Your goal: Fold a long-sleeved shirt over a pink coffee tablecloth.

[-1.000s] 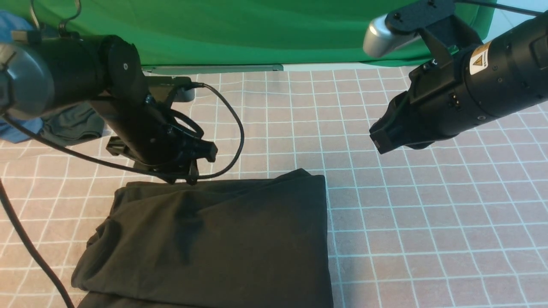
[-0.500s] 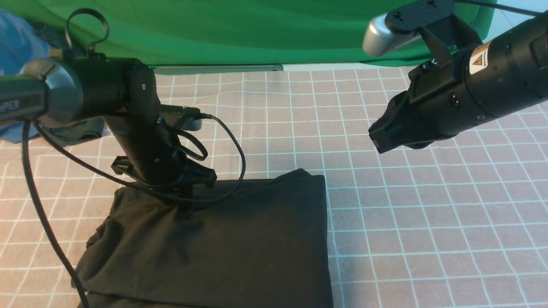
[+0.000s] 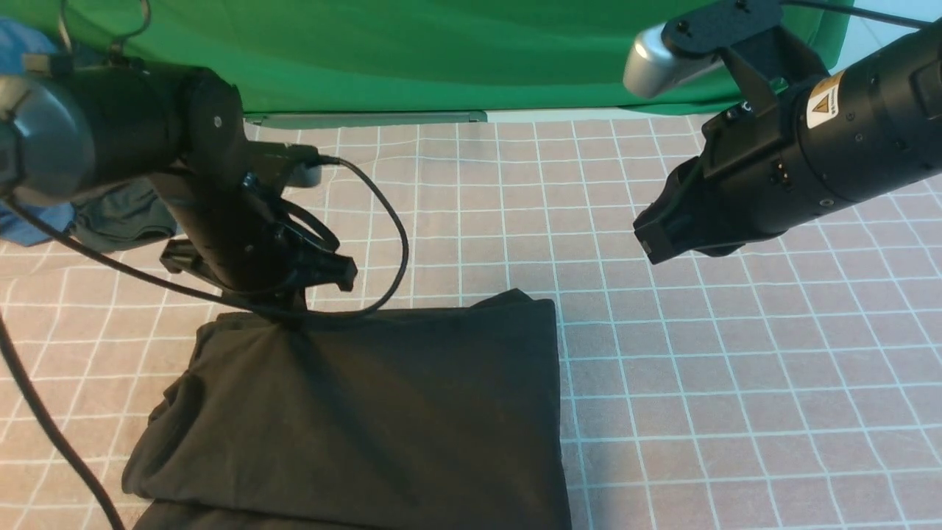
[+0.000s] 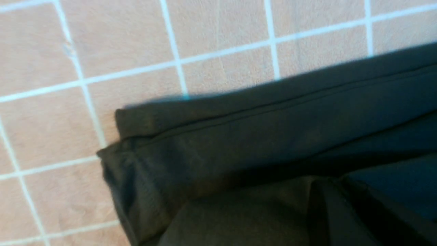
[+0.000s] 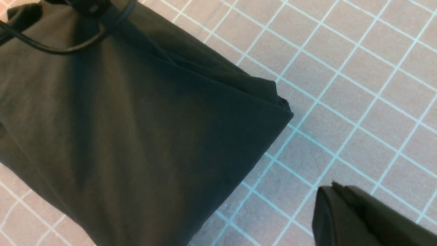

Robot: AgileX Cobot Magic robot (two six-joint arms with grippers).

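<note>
Background: a green cloth (image 3: 441, 51) hangs across the far side. The desk is covered by the pink tablecloth (image 3: 736, 383) with a thin white grid, lying flat with slight wrinkling at the far left.

Far left: a blue garment (image 3: 22, 221) and a dark grey garment (image 3: 125, 217) lie partly hidden behind the left arm.

Left of centre: the left end effector (image 3: 291, 305) points down at the far left edge of the shirt (image 3: 383, 412). Its jaws are pressed together, pinching the shirt's far edge; the fabric rises to a small peak at that point, with creases running down from it. A black cable (image 3: 390, 221) loops off the left arm.

Centre: the shirt is black, folded into a rough rectangle, lying on the tablecloth at the near side. Its right edge is straight; its left side is bunched and layered. In the left wrist view a hemmed edge shows over the grid.

Right: the right end effector (image 3: 651, 239) hangs above the tablecloth, well apart from the shirt, jaws pressed together and empty.
</note>
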